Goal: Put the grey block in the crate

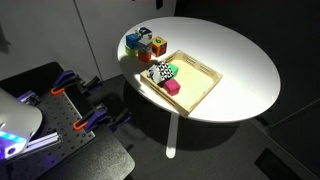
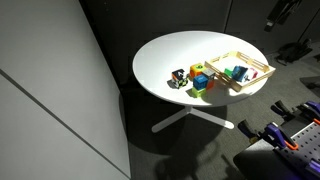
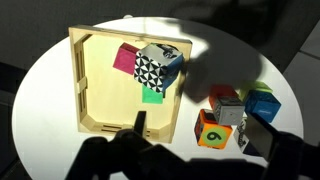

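Observation:
In the wrist view the grey block (image 3: 229, 111) sits on a red cube in a cluster of toy cubes, just right of the crate (image 3: 80, 90). An orange cube with a "6" (image 3: 211, 130) lies right in front of it. The light wooden crate holds a pink cube (image 3: 126, 58), a black-and-white patterned block (image 3: 152, 68) and a green piece (image 3: 152, 94). My gripper (image 3: 197, 135) hangs open and empty above the table, its dark fingers straddling the crate's near right corner and the cube cluster. The crate shows in both exterior views (image 1: 205, 92) (image 2: 257, 63). There the grey block is small but visible.
A blue cube (image 3: 263, 103) crowds the grey block. The cluster (image 1: 146, 42) (image 2: 196, 80) sits near the round white table's edge (image 1: 250, 95). Dark floor surrounds the table, and equipment with orange and blue clamps (image 1: 75, 105) stands beside it.

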{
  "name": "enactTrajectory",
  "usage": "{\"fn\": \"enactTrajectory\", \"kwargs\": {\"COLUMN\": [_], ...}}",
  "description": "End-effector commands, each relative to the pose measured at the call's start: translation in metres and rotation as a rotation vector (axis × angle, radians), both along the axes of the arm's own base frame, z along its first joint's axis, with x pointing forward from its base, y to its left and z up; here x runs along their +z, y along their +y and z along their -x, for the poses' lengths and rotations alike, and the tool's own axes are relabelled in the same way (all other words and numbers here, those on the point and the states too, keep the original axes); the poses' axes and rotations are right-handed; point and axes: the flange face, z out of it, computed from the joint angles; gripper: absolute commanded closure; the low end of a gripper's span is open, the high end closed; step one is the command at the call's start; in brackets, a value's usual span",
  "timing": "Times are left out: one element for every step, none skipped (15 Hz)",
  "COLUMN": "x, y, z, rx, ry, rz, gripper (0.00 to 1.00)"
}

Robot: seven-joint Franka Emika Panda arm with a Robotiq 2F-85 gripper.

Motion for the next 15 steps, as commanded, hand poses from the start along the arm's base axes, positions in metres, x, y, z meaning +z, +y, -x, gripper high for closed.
{"fn": "enactTrajectory", "kwargs": {"x": [-0.004,-0.007,-0.009,-0.011,-0.012,-0.014,-0.015,-0.017,-0.018,-0.017,-0.022,-0.023,-0.023,-0.023,-0.023], "y": [0.018,0.022,0.027,0.032,0.036,0.04,0.044,0.047,0.049,0.049,0.047,0.048,0.048,0.048,0.048], "z": [-0.02,-0.024,-0.028,-0.033,-0.037,-0.041,-0.044,-0.046,-0.048,-0.048,-0.041,-0.043,-0.044,-0.045,-0.045], "rx": [-0.031,-0.042,-0.048,-0.049,-0.05,-0.045,-0.041,-0.033,-0.032,-0.029,-0.019,-0.017,-0.017,-0.017,-0.017], "ry": [0.023,0.043,0.055,0.067,0.077,0.089,0.101,0.116,0.126,0.132,0.113,0.12,0.122,0.123,0.123], "rz": [-0.011,-0.007,-0.005,-0.008,-0.01,-0.016,-0.022,-0.029,-0.032,-0.03,-0.019,-0.019,-0.019,-0.019,-0.019], "gripper": [0.0,0.0,0.0,0.0,0.0,0.0,0.0,0.0,0.0,0.0,0.0,0.0,0.0,0.0,0.0]}}
